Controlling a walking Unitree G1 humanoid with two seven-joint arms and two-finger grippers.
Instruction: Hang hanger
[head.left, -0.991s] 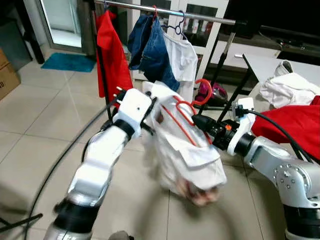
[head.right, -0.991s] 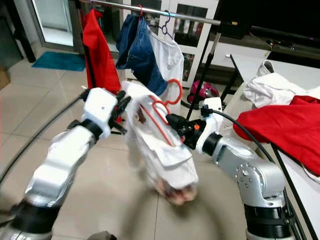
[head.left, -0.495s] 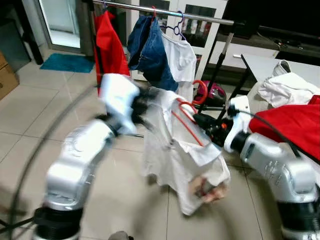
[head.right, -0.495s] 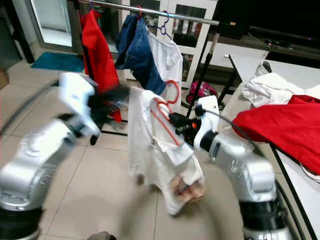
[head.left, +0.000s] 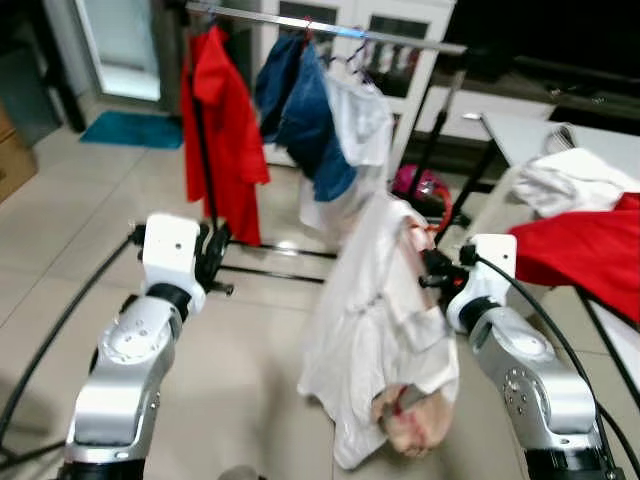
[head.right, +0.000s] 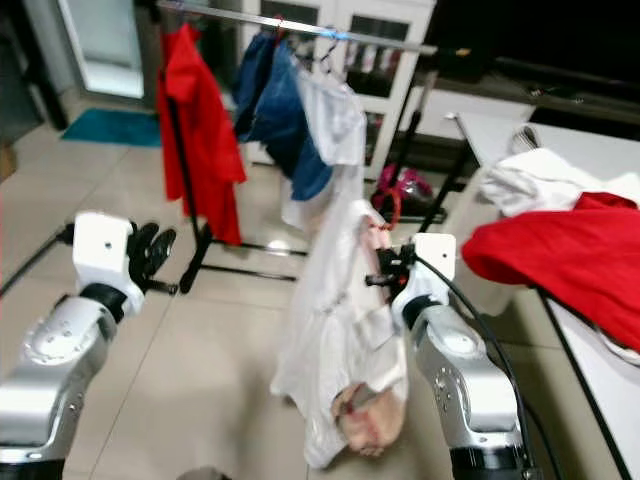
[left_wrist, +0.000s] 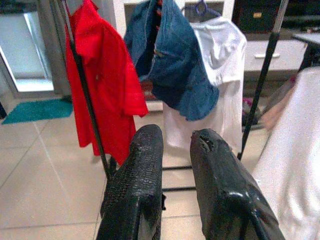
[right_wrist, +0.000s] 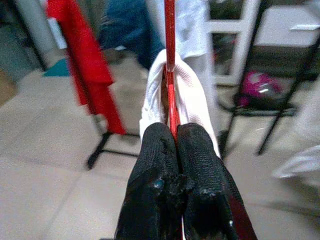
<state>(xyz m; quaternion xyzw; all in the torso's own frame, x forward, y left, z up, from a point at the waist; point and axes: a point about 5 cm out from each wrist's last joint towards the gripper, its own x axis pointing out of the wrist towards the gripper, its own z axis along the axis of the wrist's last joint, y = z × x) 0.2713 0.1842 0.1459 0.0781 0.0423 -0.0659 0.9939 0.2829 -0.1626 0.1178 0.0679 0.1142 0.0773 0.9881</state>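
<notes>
The red hanger (right_wrist: 170, 60), carrying a long white garment (head.left: 375, 330), could twist or slip from the right gripper (right_wrist: 176, 131) on the way up to the clothes rail (head.left: 330, 27), because the heavy cloth hangs well below the narrow pinch. Its red bar sits clamped between the 2 closed black fingers (right_wrist: 155, 150), short of the rail. The left gripper (left_wrist: 172, 145) holds nothing, its fingers slightly apart, off to the left.

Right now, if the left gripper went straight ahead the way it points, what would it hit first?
Probably the blue denim garment hanging on the black clothes rack. The left gripper, empty, aims toward it across bare floor, though depth is unclear.
</notes>
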